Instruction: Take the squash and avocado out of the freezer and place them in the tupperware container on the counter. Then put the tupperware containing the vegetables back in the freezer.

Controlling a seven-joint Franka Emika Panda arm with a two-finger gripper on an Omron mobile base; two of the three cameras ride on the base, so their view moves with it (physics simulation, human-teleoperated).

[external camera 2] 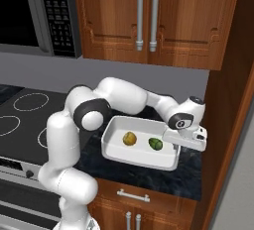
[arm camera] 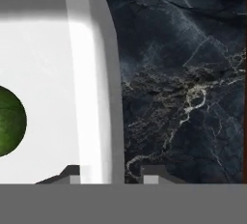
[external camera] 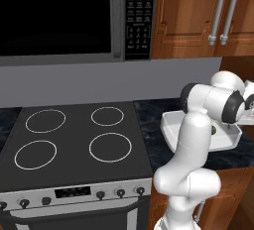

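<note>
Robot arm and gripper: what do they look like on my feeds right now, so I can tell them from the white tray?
The arm is glossy white, built of rounded tubular links with dark grey bands at the joints. The gripper is a boxy white hand below a dark-ringed wrist, and its fingertips are small and dark grey. No cables show.

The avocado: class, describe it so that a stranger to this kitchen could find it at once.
Right of the stovetop, a white tupperware container sits on the dark counter. Two small vegetables lie inside. The avocado is the dark green one nearer the gripper; the squash beside it is yellow-tan.
</note>
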